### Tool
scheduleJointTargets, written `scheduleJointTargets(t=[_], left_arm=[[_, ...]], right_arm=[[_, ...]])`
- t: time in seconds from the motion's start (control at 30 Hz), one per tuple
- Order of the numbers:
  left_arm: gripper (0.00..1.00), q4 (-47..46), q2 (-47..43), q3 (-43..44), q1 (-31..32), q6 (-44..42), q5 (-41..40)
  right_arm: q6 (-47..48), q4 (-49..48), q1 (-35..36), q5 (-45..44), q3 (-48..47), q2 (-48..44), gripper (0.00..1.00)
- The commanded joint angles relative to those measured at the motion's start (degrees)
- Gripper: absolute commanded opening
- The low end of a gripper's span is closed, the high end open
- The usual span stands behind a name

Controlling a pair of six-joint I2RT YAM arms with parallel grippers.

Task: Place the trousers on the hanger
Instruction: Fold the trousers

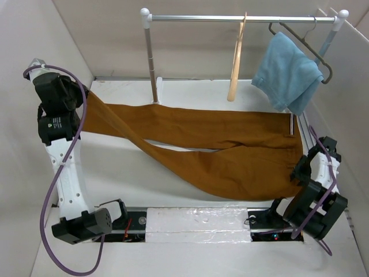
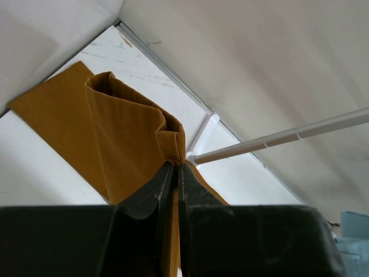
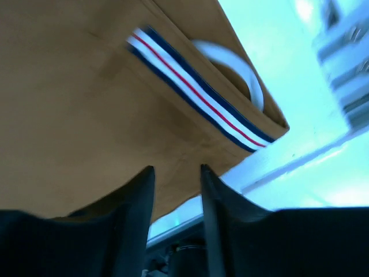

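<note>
Leftmost, the left gripper (image 2: pixel 177 166) is clamped tight on the folded hem of one trouser leg and holds it raised near the far-left corner of the table (image 1: pixel 115 173). From there the rust-brown leg slopes down and runs rightward across the white surface, crossing the other, which lies flat, to the waist end lying flat at the right.

The cloth is a matt, medium-weight cotton. It folds in soft rolls rather than sharp creases, so it should drape readily but may slide through a shallow pinch.

Behind the middle, a metal rail (image 1: pixel 242 18) carries the pale wooden hanger (image 1: pixel 235 63), smooth and curved. It is seen edge-on, so its lower bar cannot be made out. Further right, a light blue cloth (image 1: pixel 286 72) hangs on a thin dark hanger (image 1: pixel 314 52).

At the far right, the right gripper (image 3: pixel 177 173) has its jaws apart at the waist edge, near the navy, white and red striped lining (image 3: pixel 190 86). Whether any cloth lies between them cannot be told.

The step in hand appears to be securing the waistband. It would be done well by taking a deep bite across the doubled band rather than one loose layer. Both ends should then be lifted together so the garment hangs taut and level before it meets the hanger.
</note>
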State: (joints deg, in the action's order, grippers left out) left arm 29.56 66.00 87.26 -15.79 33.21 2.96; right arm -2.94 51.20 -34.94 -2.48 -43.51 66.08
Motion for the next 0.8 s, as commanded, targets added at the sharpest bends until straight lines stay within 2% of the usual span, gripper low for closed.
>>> scheduleJointTargets(t=[0.0,0.03,0.13,0.2,0.47,0.53,0.57,0.6,0.67,0.7,0.77], left_arm=[[0.00,-3.37,-0.26,4.84,0.06,0.54,1.79],[0.00,-3.02,-0.08,5.19,0.06,0.54,1.18],[0.00,-2.58,0.71,6.08,0.06,0.45,-0.23],[0.00,-2.14,1.24,6.34,0.06,0.27,-1.28],[0.00,-2.84,1.24,3.79,0.06,0.01,-2.35],[0.00,-2.93,0.98,3.09,0.06,0.10,-2.35],[0.00,-2.84,1.06,3.26,0.06,0.10,-2.35],[0.00,-2.84,1.06,3.26,0.06,0.10,-2.35],[0.00,-2.84,1.06,3.79,0.06,0.27,-2.43],[0.00,-2.93,0.98,3.88,0.06,0.54,-2.17],[0.00,-3.63,0.89,3.44,0.06,1.06,-1.30]], right_arm=[[-0.23,-7.48,-2.76,0.10,3.68,1.05,0.40],[0.21,-8.56,-3.38,0.19,4.13,2.37,0.32],[2.14,-9.36,-3.38,0.37,0.02,9.66,0.26],[5.20,-12.24,-2.59,1.15,-3.32,15.78,0.27],[10.75,-17.18,-2.06,6.87,-10.01,27.16,0.30],[13.20,-20.07,-1.36,9.06,-11.42,26.74,0.35],[14.01,-20.09,0.12,11.94,-12.73,25.16,0.43],[14.01,-20.09,0.13,11.97,-12.74,25.15,0.43],[14.19,-18.60,0.13,12.41,-12.84,20.24,0.48],[13.75,-18.16,-1.08,12.06,-12.14,17.79,0.54],[12.27,-17.02,-3.63,10.75,-10.47,10.75,0.59]])
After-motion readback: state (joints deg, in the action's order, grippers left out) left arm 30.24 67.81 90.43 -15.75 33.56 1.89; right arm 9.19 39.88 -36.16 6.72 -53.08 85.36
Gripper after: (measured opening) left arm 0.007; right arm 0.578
